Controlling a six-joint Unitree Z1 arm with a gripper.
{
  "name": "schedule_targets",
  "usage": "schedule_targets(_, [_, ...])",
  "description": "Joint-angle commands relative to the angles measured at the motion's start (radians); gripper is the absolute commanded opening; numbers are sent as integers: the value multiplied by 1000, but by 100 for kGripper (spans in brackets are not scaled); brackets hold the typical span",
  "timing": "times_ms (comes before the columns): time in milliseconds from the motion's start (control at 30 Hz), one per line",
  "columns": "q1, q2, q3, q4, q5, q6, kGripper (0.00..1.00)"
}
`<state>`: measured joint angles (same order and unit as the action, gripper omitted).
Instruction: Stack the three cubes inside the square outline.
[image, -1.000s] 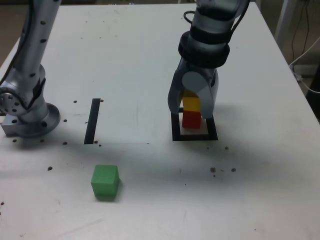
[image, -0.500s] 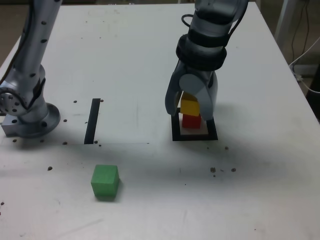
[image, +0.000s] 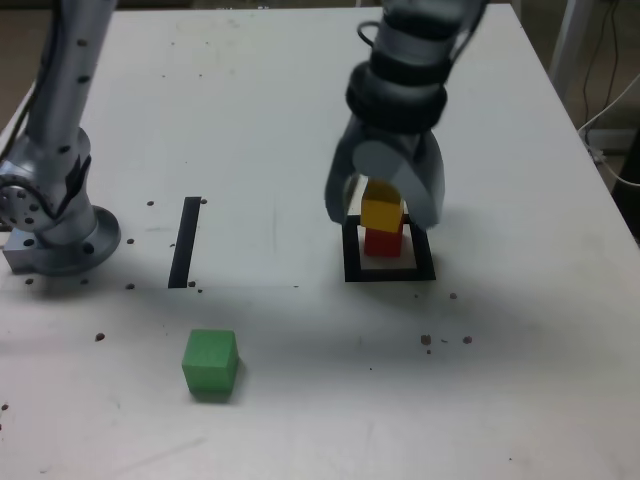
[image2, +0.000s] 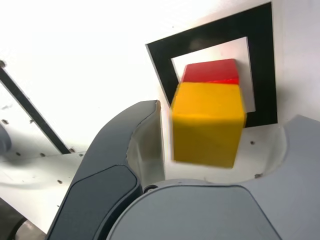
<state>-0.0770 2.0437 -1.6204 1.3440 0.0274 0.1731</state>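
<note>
The yellow cube sits on the red cube, which rests inside the square outline of black tape. My gripper hangs over this stack, open, with a finger on each side of the yellow cube and a gap to both. The wrist view confirms it: the yellow cube stands free between the spread fingers, above the red cube and the square outline. Apart from the rest, the green cube lies on the table toward the exterior view's lower left.
A straight black tape strip lies to the left of the outline in the exterior view. The arm's base stands at the exterior view's left. Small dark specks dot the white table. Cables hang past the table's right edge.
The jaws have spread apart and let go of the yellow cube, which stays on the red one. The gripper has lifted slightly.
</note>
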Motion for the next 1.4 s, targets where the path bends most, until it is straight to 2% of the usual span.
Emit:
schedule_targets(0, [2, -53, 26, 0, 5, -20, 100])
schedule_targets(167, [1, -166, 93, 11, 20, -73, 100])
schedule_targets(367, [-25, -296, 179, 66, 35, -130, 100])
schedule_targets(467, [-62, -352, 237, 81, 24, -165, 100])
schedule_targets(667, [-202, -437, 342, 79, -16, -273, 100])
schedule_targets(867, [-353, -446, 387, 58, -56, -397, 99])
schedule_targets(1100, [-475, -409, 420, -14, -124, -492, 100])
schedule_targets(1367, [-522, -360, 447, -84, -192, -514, 98])
